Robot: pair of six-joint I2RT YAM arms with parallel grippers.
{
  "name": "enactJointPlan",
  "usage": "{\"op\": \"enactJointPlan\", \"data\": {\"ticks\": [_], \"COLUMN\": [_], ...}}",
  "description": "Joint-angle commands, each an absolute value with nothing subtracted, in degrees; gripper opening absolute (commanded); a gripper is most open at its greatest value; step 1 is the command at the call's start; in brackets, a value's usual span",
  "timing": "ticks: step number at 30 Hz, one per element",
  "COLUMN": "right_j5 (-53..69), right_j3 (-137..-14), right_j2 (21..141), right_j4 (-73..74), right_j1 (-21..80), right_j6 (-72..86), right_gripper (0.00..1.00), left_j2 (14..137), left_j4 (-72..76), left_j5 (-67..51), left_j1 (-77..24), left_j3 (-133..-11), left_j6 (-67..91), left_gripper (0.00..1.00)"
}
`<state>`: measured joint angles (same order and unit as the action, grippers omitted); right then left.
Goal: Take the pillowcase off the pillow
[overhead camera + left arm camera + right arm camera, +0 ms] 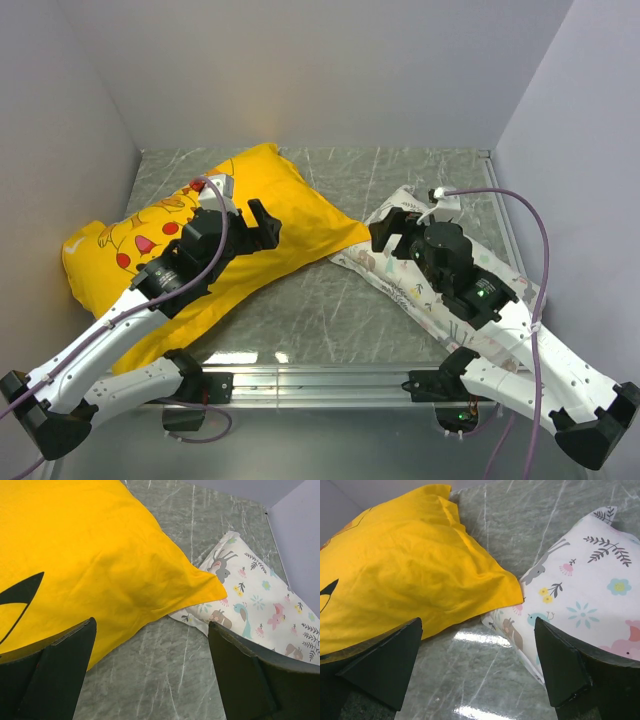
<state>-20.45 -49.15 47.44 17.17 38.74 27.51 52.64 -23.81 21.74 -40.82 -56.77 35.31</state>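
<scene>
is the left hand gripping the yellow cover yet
No, the left hand is wide open, its fingers spread apart above the yellow cover without pinching any cloth.

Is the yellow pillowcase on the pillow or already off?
On, apparently: the yellow pillowcase lies plump and filled, and no plain white pillow shows outside it in any view.

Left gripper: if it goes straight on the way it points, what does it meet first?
The left gripper would most likely meet the yellow pillowcase, near its corner by the printed pillow; depth is unclear.
</scene>
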Motion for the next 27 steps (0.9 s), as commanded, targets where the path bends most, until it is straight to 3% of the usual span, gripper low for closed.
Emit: {"op": "enactJointPlan", "data": {"ticks": [1,13,17,27], "right_j5": [-20.48,-16.97,-12.06,-6.42], "right_j3": [-49.13,-49.56,-54.3,-72.75], "right_j2": [47.46,49.65,60.68,87.52], "right_j4": [15.99,15.47,11.19,6.5], "right_j1": [38.67,38.76,38.67,38.67], "right_j6": [26.54,25.67,23.21,17.32], "right_gripper": [1.0,1.0,1.0,1.0], "left_j2": [51.85,52.9,56.94,58.53], "left_j4": [-22.14,-24.78,-34.33,-43.85], "left_j5": [22.32,26.44,38.8,46.84], "left_j1": [-40.87,-40.87,-40.87,-40.52], "left_j3": [-57.48,-58.18,-61.77,-62.49], "left_j6": [35.15,37.43,43.74,52.29], "left_gripper": [0.99,0.99,0.99,0.99]}}
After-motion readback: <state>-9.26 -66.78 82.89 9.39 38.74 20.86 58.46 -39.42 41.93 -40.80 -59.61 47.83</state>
